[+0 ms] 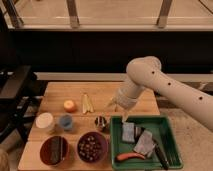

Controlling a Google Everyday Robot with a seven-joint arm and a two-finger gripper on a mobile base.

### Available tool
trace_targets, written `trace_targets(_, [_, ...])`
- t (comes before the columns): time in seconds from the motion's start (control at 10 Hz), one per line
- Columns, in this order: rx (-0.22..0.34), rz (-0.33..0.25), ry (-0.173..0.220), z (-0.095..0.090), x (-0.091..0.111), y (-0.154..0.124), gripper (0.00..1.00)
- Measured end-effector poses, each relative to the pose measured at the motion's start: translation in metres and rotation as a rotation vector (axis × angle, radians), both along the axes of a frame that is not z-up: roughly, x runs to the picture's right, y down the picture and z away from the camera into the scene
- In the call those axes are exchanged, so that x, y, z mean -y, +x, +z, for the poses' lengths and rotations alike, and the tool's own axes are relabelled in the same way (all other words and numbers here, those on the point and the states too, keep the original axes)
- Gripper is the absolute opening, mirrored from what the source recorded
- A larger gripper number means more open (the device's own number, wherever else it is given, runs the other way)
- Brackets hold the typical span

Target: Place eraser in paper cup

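Note:
The eraser (54, 149), a dark rectangular block, lies in the red bowl (45, 155) at the front left of the wooden table. The paper cup (45, 122), short, wide and cream-white, stands just behind that bowl near the left edge. My gripper (115, 104) hangs over the middle of the table, beside the far left corner of the green tray, well to the right of both the eraser and the cup. It holds nothing that I can see.
A small blue cup (65, 121) stands next to the paper cup and a small metal cup (101, 123) right of it. A dark bowl of nuts (92, 146) is at the front. An orange (70, 105) and a yellow peel (87, 102) lie behind. The green tray (170, 131) holds grey-blue blocks, a carrot and a black-handled tool.

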State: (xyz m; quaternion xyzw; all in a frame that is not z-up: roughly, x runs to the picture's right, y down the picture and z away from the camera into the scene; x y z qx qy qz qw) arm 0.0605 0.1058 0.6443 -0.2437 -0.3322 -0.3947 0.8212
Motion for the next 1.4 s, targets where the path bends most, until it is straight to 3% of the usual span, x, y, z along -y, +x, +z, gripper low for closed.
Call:
trace_targets(0.2, [0.032,-0.028,0.008,-0.004,-0.004,0.004,0.65])
trace_targets(0.5, [0.136,-0.126,0.109,-0.009,-0.010,-0.030,0.65])
trace_targets(0.7, [0.198,-0.193,0.181,-0.009,-0.016,-0.067,0.65])
trace_targets(0.9, [0.248,-0.220,0.230,-0.005,-0.023,-0.094,0.65])
trace_targets(1.1, [0.297,-0.221,0.237,0.003,-0.032,-0.120,0.65])
trace_targets(1.4, [0.383,-0.212,0.214,0.011,-0.047,-0.164,0.65])
